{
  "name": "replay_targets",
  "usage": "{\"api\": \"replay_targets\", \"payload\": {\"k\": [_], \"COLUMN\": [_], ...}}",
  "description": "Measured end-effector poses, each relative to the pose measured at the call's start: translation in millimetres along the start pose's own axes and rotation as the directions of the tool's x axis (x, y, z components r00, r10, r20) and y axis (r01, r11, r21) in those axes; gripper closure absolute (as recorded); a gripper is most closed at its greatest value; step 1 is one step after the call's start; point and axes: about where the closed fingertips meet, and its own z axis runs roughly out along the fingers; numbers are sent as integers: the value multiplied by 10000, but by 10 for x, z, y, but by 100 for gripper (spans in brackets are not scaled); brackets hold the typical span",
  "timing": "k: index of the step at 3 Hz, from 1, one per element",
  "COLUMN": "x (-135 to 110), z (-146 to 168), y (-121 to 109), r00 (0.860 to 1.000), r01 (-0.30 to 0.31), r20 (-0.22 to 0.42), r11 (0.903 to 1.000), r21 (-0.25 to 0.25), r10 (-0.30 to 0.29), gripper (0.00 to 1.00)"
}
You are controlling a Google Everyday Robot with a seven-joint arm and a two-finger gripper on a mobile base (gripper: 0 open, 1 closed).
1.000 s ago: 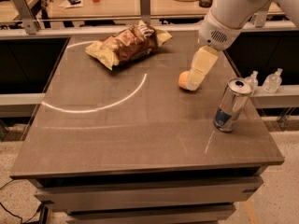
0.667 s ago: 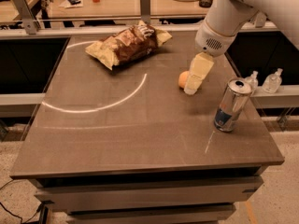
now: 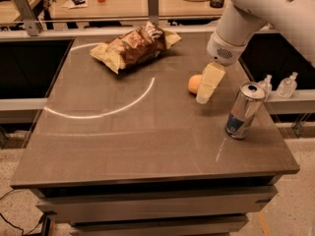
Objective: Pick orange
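Observation:
The orange [image 3: 193,84] is a small round fruit on the right part of the grey table [image 3: 123,136], between the chip bag and the silver can. My gripper [image 3: 204,97] hangs from the white arm [image 3: 236,28] and reaches down right beside the orange, on its right side, with its cream-coloured end low over the tabletop. It hides the orange's right edge. I cannot tell whether it touches the fruit.
A silver can [image 3: 244,110] stands upright close to the right of the gripper. A brown-and-yellow chip bag [image 3: 133,45] lies at the back centre. Two small clear bottles [image 3: 278,86] stand on a ledge past the table's right edge.
My gripper has come down a little beside the orange. The orange, the can and the chip bag have not moved.

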Motion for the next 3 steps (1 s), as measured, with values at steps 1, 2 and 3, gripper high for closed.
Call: {"api": "replay_targets", "payload": {"k": [1, 2, 3], "x": [3, -49, -69], "z": [100, 191, 252], "y": [14, 74, 115], "r00": [9999, 9999, 10000], "r01": [-89, -61, 84], "r20": [47, 126, -10], "r11": [9997, 9988, 9978], "r21": [-229, -492, -662], "r10": [90, 67, -85], "gripper": [0, 18, 42]}}
